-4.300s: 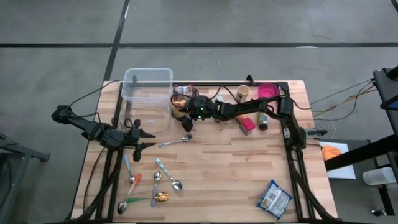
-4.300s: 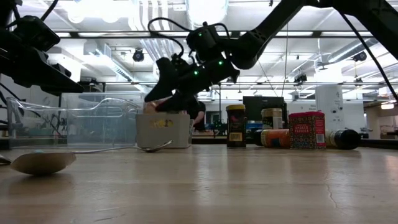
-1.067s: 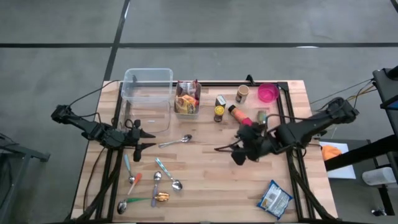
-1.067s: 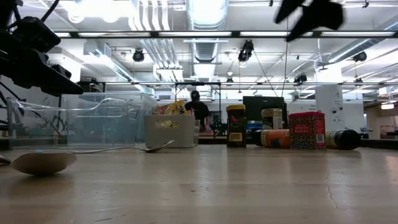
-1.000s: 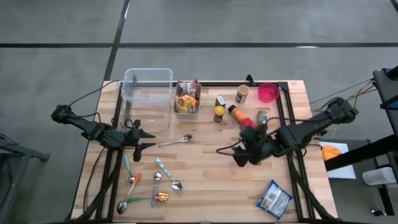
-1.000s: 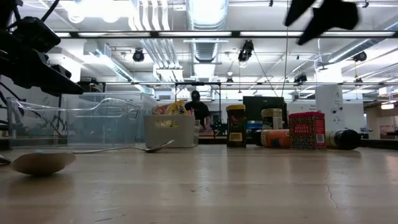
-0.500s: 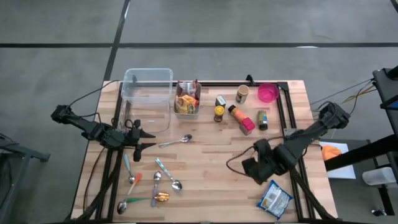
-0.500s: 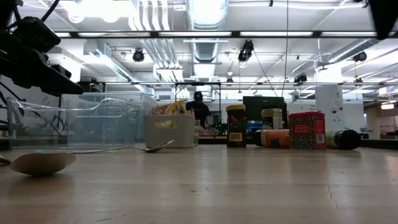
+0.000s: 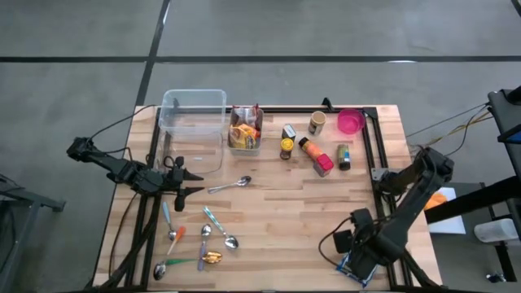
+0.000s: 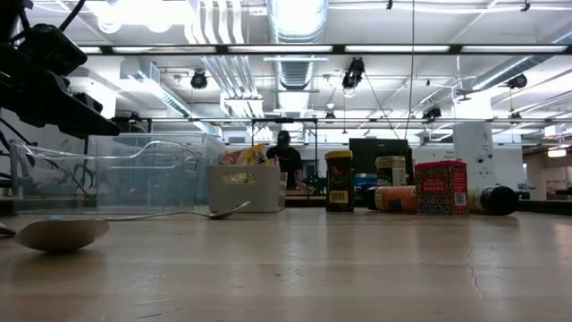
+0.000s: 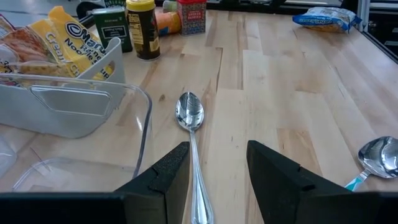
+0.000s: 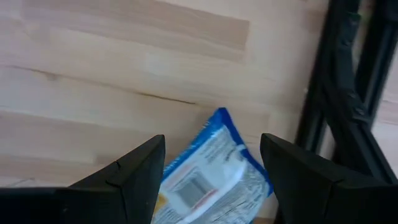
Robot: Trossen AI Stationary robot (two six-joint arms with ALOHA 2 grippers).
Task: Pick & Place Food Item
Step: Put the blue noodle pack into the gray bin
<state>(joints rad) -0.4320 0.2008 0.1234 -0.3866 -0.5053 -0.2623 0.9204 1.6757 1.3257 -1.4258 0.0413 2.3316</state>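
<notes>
A blue-and-white snack packet (image 12: 210, 179) lies flat near the table's near right corner (image 9: 358, 273). My right gripper (image 12: 212, 147) hangs over it, pointing almost straight down and open, one finger (image 12: 142, 169) on either side above the packet, touching nothing. In the high view this gripper (image 9: 355, 257) covers most of the packet. My left gripper (image 9: 189, 181) waits at the table's left side, open (image 11: 217, 157), with a spoon (image 11: 190, 119) lying on the wood in front of it.
A clear container (image 9: 194, 122) and a grey bin of yellow packets (image 9: 245, 130) stand at the far left. Spice jars (image 9: 314, 155) and a pink cup (image 9: 351, 122) sit at the far right. Several spoons (image 9: 203, 240) lie near left. A black frame rail (image 12: 348, 93) runs beside the packet.
My right gripper has swung from mid-table toward the near right corner. It has tipped from a shallow slant to point nearly straight down and rolled about its axis, ending above the blue packet. It has left the low view.
</notes>
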